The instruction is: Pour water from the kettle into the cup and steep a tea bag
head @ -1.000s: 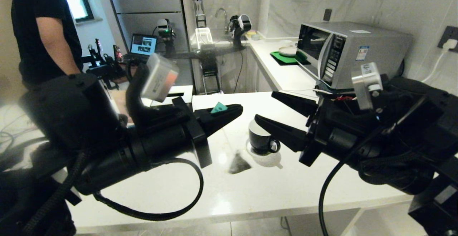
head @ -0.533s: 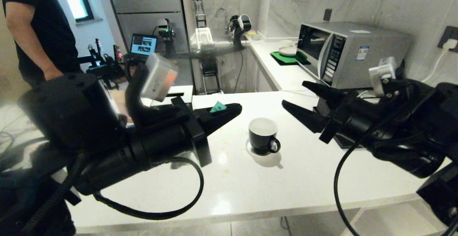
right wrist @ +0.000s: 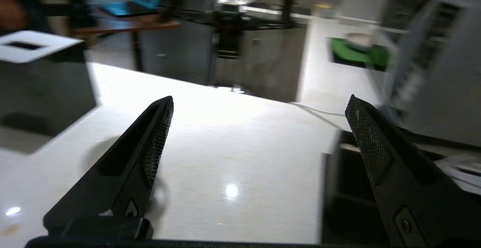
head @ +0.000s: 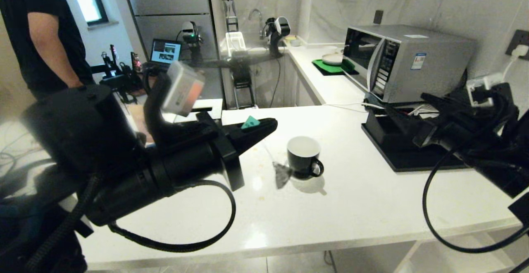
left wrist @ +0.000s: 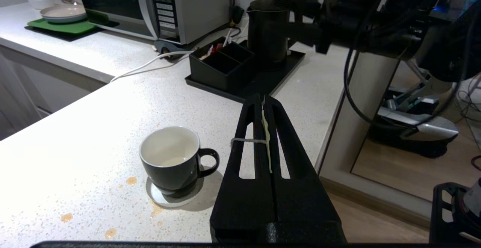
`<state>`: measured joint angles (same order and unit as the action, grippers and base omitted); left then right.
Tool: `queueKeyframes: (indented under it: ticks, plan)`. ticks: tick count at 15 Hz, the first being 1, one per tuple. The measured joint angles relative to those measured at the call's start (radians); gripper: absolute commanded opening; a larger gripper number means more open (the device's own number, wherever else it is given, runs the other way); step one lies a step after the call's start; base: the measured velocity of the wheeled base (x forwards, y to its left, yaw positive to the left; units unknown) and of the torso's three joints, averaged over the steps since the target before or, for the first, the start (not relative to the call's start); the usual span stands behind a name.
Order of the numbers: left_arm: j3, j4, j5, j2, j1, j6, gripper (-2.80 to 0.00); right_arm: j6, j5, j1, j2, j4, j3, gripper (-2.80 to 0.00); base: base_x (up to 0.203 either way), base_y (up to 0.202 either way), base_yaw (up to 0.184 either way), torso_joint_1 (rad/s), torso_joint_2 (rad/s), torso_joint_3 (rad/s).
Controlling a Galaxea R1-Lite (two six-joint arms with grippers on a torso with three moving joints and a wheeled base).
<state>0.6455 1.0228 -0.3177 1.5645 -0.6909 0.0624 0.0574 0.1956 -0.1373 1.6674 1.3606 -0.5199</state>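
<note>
**Operator:** Head view check. What has changed over the last second?

**Technician:** The right gripper [head: 407,113] has swung away from the small glossy black mug with the white inside [head: 304,156]. It was at the cup's 3 o'clock; it now sits over the flat black tray [head: 417,163] at the far right, jaws spread wide and empty. The left wrist view places it against the matte black tapered jug kettle [left wrist: 268,34] standing on that tray.

**Operator:** And the left gripper?

**Technician:** The left gripper [head: 264,127] holds position at the cup's 10 o'clock, jaws closed on the small green tag [head: 250,123]. The dark grey mesh tea bag [head: 282,173] hangs on its thin string, just beside the cup at 9 o'clock, not inside it.

**Operator:** Task implication?

**Technician:** Judged status: pouring is the step in hand. The cup shows little or no water; the kettle is not yet gripped. Steeping waits until the pour is made.
</note>
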Motion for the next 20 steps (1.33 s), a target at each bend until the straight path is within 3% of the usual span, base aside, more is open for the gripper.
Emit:
queueKeyframes:
  ticks: [2, 3, 11, 20]
  plan:
    - [0.000, 0.000, 0.001, 0.000, 0.001, 0.000, -2.80, 0.001, -0.002, 0.030, -0.004, 0.004, 0.005, 0.00, 0.000, 0.000, 0.000, 0.000, 0.00, 0.000]
    - [0.000, 0.000, 0.000, 0.000, 0.001, -0.001, -2.80, 0.001, -0.002, 0.037, -0.006, 0.006, 0.012, -2.80, 0.000, 0.000, 0.000, 0.000, 0.00, 0.000]
    - [-0.001, 0.000, 0.000, 0.000, 0.019, -0.001, -2.80, -0.005, 0.002, 0.049, -0.073, 0.014, 0.101, -2.80, 0.000, 0.000, 0.000, 0.000, 0.00, 0.000]
    - [-0.023, 0.000, 0.019, -0.010, 0.021, -0.001, -2.80, -0.001, 0.001, 0.062, -0.250, 0.024, 0.352, -2.80, 0.000, 0.000, 0.000, 0.000, 0.00, 0.000]
